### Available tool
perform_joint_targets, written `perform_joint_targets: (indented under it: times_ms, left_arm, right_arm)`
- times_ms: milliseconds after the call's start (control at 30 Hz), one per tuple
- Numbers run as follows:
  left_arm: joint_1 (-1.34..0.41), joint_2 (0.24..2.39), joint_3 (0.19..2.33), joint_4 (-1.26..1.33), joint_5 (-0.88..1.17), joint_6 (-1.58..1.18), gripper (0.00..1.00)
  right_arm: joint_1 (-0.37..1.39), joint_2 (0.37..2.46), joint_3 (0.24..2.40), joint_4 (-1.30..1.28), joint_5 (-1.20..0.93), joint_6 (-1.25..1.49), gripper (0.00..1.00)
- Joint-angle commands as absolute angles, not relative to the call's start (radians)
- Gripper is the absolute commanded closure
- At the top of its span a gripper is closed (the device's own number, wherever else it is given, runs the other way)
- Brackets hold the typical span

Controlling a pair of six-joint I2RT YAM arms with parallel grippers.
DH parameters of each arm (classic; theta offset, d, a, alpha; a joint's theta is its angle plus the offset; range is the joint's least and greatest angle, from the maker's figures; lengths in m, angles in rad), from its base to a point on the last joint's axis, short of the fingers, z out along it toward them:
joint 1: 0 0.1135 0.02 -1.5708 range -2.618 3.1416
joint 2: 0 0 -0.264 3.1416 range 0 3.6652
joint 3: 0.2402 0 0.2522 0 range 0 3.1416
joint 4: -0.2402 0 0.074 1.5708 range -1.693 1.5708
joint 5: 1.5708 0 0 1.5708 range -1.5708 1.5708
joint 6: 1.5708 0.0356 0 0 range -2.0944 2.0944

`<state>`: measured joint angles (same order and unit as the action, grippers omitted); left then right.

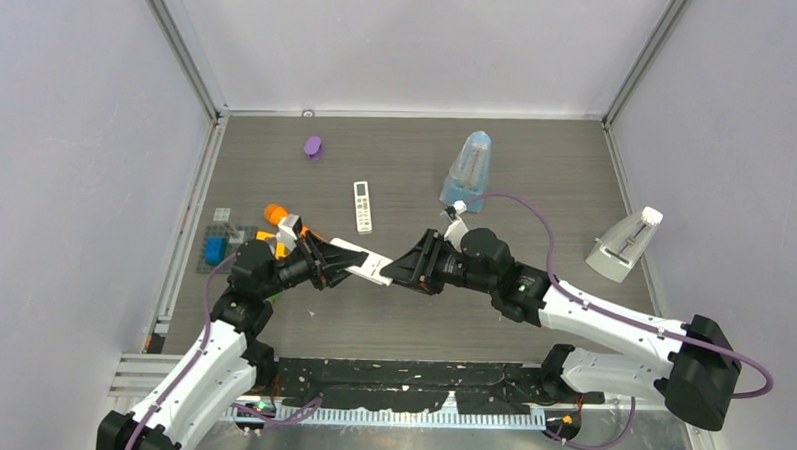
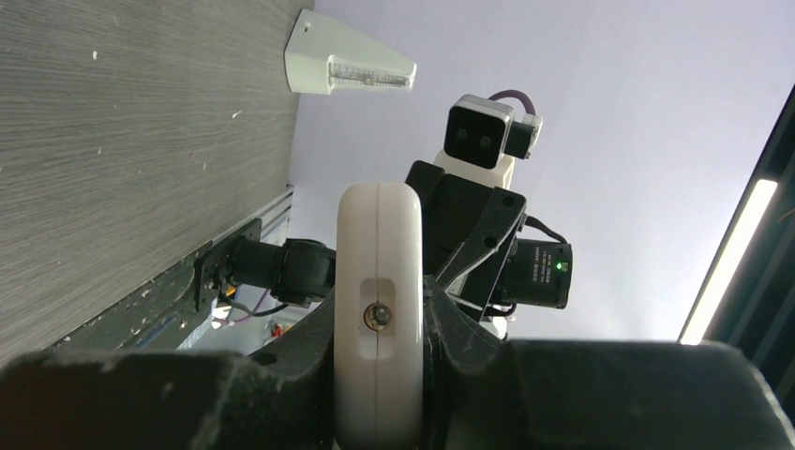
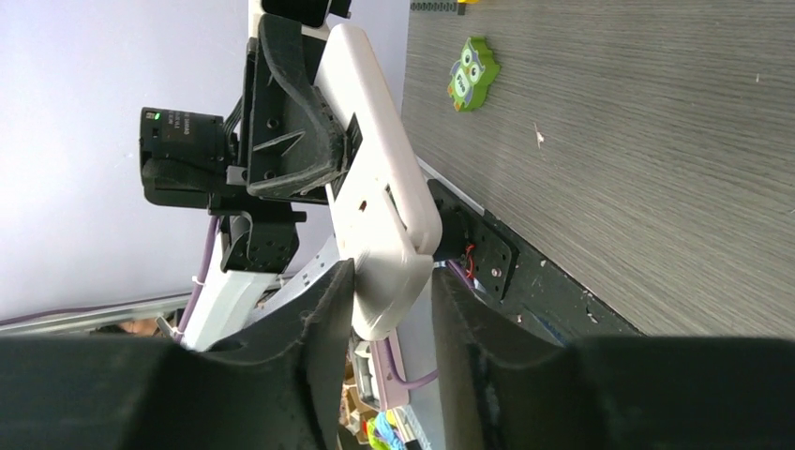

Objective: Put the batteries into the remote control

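The white remote control (image 1: 364, 265) hangs above the counter (image 1: 397, 165), over its middle and nearer the near edge, held level between both arms. The left tool (image 1: 330, 262) is clamped on one end, its fingers (image 2: 309, 366) pressed against both sides. The right tool (image 1: 397, 269) straddles the other end, fingers (image 3: 323, 309) narrowed until they appear to touch it. A second remote (image 1: 362, 206) lies farther back.

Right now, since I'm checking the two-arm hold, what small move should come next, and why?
Probably close the right gripper firmly on the remote: its fingers straddle the free end, with contact unclear, while the left gripper clamps the other end.
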<state>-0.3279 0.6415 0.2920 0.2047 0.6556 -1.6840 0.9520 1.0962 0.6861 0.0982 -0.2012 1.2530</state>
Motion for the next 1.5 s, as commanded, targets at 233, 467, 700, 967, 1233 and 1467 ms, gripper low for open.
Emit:
perform_joint_targets:
  times_ms: [233, 467, 700, 967, 1233, 1467]
  left_arm:
    - [-0.331, 0.639, 0.304, 0.268, 0.687, -1.656, 1.0]
    - [-0.332, 0.626, 0.304, 0.274, 0.698, -1.657, 1.0]
    - [-0.331, 0.624, 0.297, 0.326, 0.695, -1.665, 1.0]
    - [-0.331, 0.613, 0.281, 0.414, 0.684, -1.66, 1.0]
    - [-0.331, 0.605, 0.29, 0.463, 0.675, -1.653, 1.0]
    - [-0.333, 0.568, 0.28, 0.508, 0.581, -1.649, 1.0]
  right_arm:
    - [0.954, 1.033, 0.641, 0.179, -0.154, 1.314, 0.71]
    - [0.959, 1.038, 0.568, 0.362, -0.095, 1.357, 0.89]
    - [0.981, 1.036, 0.513, 0.544, -0.032, 1.381, 0.95]
    - [0.985, 1.004, 0.5, 0.624, 0.037, 1.356, 0.94]
    - [0.988, 1.018, 0.504, 0.644, 0.027, 1.371, 0.95]
    - [1.003, 1.005, 0.469, 0.723, 0.036, 1.414, 0.95]
